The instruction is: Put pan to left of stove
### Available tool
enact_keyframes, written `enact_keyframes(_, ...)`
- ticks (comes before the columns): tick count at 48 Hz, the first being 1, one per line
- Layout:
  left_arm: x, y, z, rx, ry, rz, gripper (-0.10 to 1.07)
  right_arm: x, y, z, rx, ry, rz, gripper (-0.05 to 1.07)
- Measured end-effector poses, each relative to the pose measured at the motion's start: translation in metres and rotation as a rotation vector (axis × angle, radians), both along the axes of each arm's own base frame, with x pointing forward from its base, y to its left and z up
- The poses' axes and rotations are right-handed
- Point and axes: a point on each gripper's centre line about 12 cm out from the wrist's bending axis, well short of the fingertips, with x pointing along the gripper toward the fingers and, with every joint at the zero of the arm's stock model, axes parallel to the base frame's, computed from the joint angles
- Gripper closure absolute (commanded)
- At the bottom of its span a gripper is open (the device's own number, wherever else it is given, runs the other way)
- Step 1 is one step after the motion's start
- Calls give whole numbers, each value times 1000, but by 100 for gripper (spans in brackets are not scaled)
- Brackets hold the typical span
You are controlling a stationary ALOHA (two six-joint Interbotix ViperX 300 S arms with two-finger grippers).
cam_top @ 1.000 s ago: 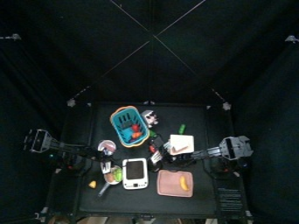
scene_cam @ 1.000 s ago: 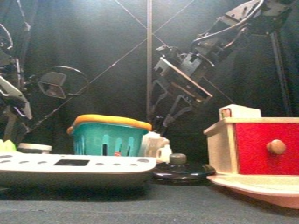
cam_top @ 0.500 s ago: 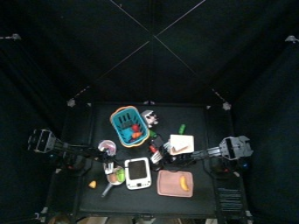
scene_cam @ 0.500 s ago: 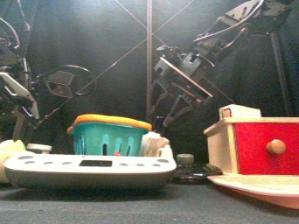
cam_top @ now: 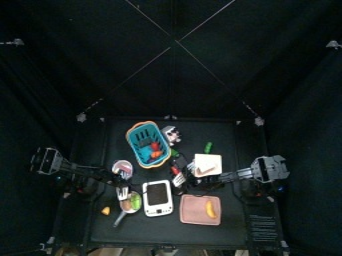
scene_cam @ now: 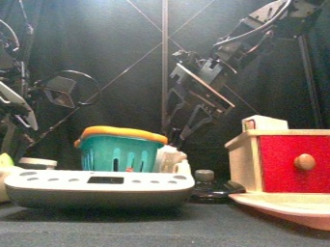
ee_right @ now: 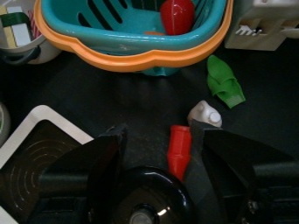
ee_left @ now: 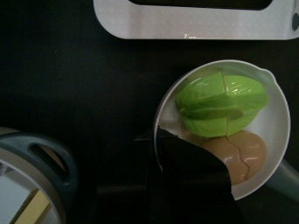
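Observation:
The white stove (cam_top: 155,197) lies at the table's front middle and fills the low left of the front view (scene_cam: 96,186). The small pan (cam_top: 130,203) sits directly left of it, touching or nearly so. In the left wrist view the pan (ee_left: 167,98) holds a green and a tan toy food, with the stove's edge (ee_left: 187,22) beyond. My left gripper (cam_top: 127,192) is down at the pan's rim; one dark finger (ee_left: 193,179) overlaps its rim. My right gripper (ee_right: 167,140) hangs open above the table's middle (scene_cam: 194,96), with nothing held.
A teal basket (cam_top: 144,140) with an orange rim stands behind the stove. A pinkish-grey bowl (cam_top: 122,168) sits left of it. A salmon board (cam_top: 201,210) and a red-fronted wooden box (scene_cam: 284,159) are at the right. A black knobbed lid (scene_cam: 200,185) lies mid-table.
In the front view the stove slid a little to the right early in the second, then stayed. The left arm shifted slightly. The right arm has not moved.

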Motion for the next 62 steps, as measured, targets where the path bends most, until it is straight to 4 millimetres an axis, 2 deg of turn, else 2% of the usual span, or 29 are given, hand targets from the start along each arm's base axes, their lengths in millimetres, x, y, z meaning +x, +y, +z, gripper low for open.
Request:
enact_keyframes(8,0,0,0,-1,1,-2,25,0,0,1,0,-2,0,11)
enact_keyframes(13,0,0,1,-2,0,0,21,0,1,0,1,0,1,11)
enact_keyframes(21,5,-1,6,-4,-11,-4,21,0,1,0,0,0,2,11)
enact_keyframes(39,12,-2,32,-17,-103,-8,21,1,1,2,-6,-4,7,11)
enact_keyframes(62,10,-2,39,-10,-132,-20,21,1,1,2,-11,-4,11,11)
